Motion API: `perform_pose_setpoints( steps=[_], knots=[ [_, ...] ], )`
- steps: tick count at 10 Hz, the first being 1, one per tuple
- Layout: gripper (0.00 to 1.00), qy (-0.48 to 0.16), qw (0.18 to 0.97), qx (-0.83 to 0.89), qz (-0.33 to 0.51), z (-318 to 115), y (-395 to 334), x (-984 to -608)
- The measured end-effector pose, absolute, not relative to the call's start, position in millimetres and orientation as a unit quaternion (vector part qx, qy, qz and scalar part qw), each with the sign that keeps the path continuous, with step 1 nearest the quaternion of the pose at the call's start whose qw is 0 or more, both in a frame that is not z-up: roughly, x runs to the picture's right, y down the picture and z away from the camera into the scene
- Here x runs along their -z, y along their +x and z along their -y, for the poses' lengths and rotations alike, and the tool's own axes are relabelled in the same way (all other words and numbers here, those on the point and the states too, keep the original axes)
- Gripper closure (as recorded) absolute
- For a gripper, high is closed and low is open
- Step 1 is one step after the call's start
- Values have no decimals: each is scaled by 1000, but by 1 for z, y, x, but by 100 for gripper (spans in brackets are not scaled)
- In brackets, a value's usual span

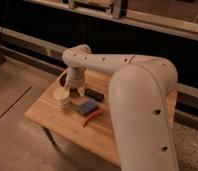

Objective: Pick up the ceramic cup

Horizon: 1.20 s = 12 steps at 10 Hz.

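Observation:
The ceramic cup (62,98) is a small cream-white round cup standing upright near the left end of the wooden table (62,125). My gripper (75,92) hangs from the white arm's wrist, pointing down, just right of and slightly behind the cup, close to its rim. I cannot tell whether it touches the cup.
A blue block (87,107) lies right of the cup, a red-orange tool (92,118) in front of the block and a black object (94,94) behind it. A dark brown bowl (61,79) sits behind the cup, partly hidden by the arm. The big arm link (142,115) covers the table's right side.

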<state>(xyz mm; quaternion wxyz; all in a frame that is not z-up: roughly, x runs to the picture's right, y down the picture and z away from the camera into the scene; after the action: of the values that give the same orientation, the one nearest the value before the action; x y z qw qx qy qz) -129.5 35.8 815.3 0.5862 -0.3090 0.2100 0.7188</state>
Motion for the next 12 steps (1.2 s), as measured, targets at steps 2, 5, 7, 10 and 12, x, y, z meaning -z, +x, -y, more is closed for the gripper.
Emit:
perform_pose_setpoints(
  steps=[2, 5, 7, 10, 12],
  knots=[
    [66, -317, 579, -721, -208, -43, -127, -824],
    [97, -321, 577, -730, -177, -47, -120, -829],
    [100, -312, 579, -735, -167, -47, -110, -826],
    [100, -278, 586, -740, -181, -46, -90, -805],
    [100, -260, 593, -739, -186, -42, -85, -792]
  ],
)
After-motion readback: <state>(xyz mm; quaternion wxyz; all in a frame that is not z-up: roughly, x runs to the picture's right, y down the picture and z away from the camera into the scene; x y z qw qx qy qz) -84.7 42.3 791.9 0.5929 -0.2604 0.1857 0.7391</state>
